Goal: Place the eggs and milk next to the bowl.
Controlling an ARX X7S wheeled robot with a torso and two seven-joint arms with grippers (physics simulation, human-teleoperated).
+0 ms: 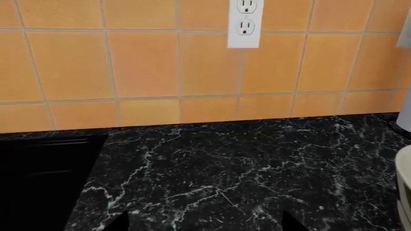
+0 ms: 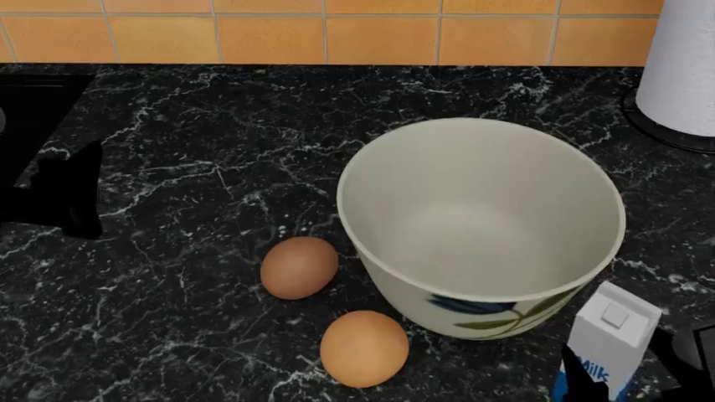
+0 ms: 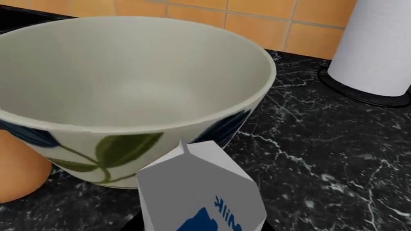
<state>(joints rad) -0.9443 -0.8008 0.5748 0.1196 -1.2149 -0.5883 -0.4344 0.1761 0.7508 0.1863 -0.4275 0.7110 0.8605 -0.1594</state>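
The cream bowl [image 2: 416, 303] with a blue flower stands on the black marble counter; it also shows in the right wrist view [image 3: 77, 144]. Two brown eggs lie just left of its front: a darker one [image 2: 300, 267] and a lighter one [image 2: 364, 347], apart from each other. One egg's edge shows in the right wrist view [image 3: 19, 173]. The white milk carton [image 2: 609, 343] stands close by the bowl's front right. My right gripper [image 2: 620, 378] is shut on the carton [image 3: 199, 192], with dark fingers on both its sides. My left gripper [image 1: 205, 226] is open and empty over bare counter, at the left in the head view [image 2: 73, 193].
A white paper-towel roll [image 2: 687, 67] stands on a dark base at the back right, by the orange tiled wall. A wall outlet [image 1: 245, 21] is above the counter. A black recessed area [image 2: 33, 100] lies at the far left.
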